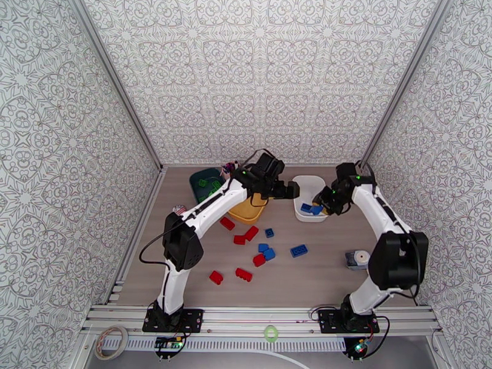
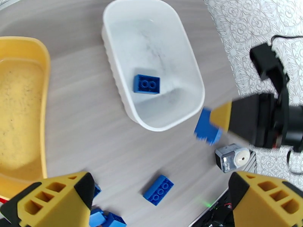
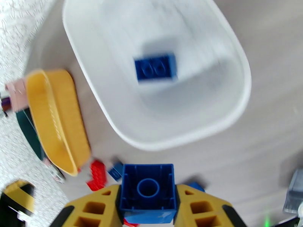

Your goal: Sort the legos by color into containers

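Right gripper [image 3: 148,203] pinches hollow blue brick [image 3: 148,186] (glossy plastic) near rounded white tray [image 3: 181,140]

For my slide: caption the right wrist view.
Right gripper holds a blue brick near the white tray, where another blue brick lies.

Three walls [image 1: 258,75] papered in a grey-and-white ornamental pattern close in the table [image 1: 320,278], whose top is pale wood grain. Slanted aluminium posts [image 1: 118,87] mark the two back corners. An aluminium rail [image 1: 246,321] runs along the near edge, with a green ring [image 1: 270,332] lying by it. The light is even, the shadows soft.
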You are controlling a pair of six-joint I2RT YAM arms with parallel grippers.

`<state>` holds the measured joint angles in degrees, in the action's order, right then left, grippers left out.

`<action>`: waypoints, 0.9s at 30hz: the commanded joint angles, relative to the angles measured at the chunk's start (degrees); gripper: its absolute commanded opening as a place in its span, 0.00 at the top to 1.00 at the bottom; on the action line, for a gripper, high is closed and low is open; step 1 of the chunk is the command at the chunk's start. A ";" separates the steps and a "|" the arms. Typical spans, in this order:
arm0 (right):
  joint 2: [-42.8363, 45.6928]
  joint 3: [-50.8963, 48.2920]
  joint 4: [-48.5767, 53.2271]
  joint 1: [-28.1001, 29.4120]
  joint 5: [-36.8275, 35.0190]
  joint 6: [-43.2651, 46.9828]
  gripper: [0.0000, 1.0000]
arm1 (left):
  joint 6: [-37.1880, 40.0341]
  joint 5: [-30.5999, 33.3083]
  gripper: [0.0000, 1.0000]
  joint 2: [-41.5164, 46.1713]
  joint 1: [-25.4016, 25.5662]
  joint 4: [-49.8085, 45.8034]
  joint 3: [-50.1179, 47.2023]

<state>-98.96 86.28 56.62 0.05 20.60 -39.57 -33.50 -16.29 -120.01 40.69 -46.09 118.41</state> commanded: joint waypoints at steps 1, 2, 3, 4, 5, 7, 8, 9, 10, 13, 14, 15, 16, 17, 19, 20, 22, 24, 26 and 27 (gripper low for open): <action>-3.82 6.06 0.99 -0.89 2.00 0.60 0.71 | 2.17 0.11 0.01 3.12 -0.18 -1.36 -3.63; -5.00 7.85 1.70 -1.03 1.80 0.92 0.69 | 2.42 0.35 0.01 3.95 -0.17 -1.09 -4.97; -6.09 9.40 2.44 -1.11 1.56 1.36 0.67 | 2.68 0.77 0.01 5.11 -0.25 -0.65 -6.70; -6.93 10.74 3.17 -1.11 1.24 1.71 0.65 | 2.88 1.12 0.01 6.15 -0.25 -0.20 -8.27; -7.73 12.06 3.96 -1.11 0.73 2.15 0.61 | 3.08 1.63 0.01 7.46 -0.17 0.35 -10.34; -8.80 14.11 5.23 -1.16 0.23 2.95 0.56 | 3.37 1.77 0.01 10.10 -0.17 1.47 -14.22; -9.12 15.24 5.98 -1.11 -0.18 3.46 0.52 | 3.44 3.86 0.01 11.69 -0.17 2.10 -16.45; -9.33 15.92 6.56 -1.11 -0.55 3.82 0.49 | 3.36 4.43 0.01 13.21 -0.17 2.70 -18.62; -9.33 16.26 6.93 -1.11 -0.71 4.16 0.48 | 3.16 4.96 0.01 14.55 -0.18 3.31 -20.63; -8.57 16.16 7.80 -1.11 -1.26 4.97 0.46 | 1.94 6.88 0.01 18.99 -0.17 5.55 -27.37; -8.14 15.68 7.89 -1.03 -1.34 5.19 0.46 | 1.25 7.55 0.01 20.40 -0.17 6.21 -29.57; -7.41 15.11 7.93 -0.79 -1.50 5.39 0.46 | 0.48 8.23 0.01 21.97 -0.26 7.08 -31.98; -6.73 14.38 8.04 -0.48 -1.69 5.53 0.46 | -0.36 8.77 0.01 23.27 -0.45 7.79 -33.95; -5.91 13.62 7.99 0.17 -2.00 5.64 0.47 | -1.48 9.30 0.01 24.63 -0.77 8.65 -36.21; -4.54 12.05 8.02 2.22 -3.02 5.99 0.47 | -3.81 9.90 0.01 27.37 -1.55 10.27 -40.56; -3.88 11.29 8.10 3.54 -3.94 6.16 0.47 | -5.17 10.18 0.01 28.77 -2.21 11.07 -42.57; -2.90 9.44 7.85 7.17 -5.51 6.17 0.46 | -7.07 10.13 0.01 30.69 -3.29 11.74 -45.91; -2.73 8.01 7.46 11.36 -6.76 6.16 0.44 | -8.97 9.78 0.01 32.45 -4.53 11.94 -49.22; -3.33 7.27 7.37 15.44 -8.23 6.33 0.43 | -10.67 9.21 0.01 34.31 -5.87 12.83 -52.97; -3.88 7.09 7.20 17.87 -9.04 6.64 0.42 | -11.68 8.93 0.01 35.46 -6.55 13.40 -55.06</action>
<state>-102.69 95.09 63.13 12.91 15.16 -34.17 -40.66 -7.66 -87.59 35.77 -35.14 67.61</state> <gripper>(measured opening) 0.574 0.994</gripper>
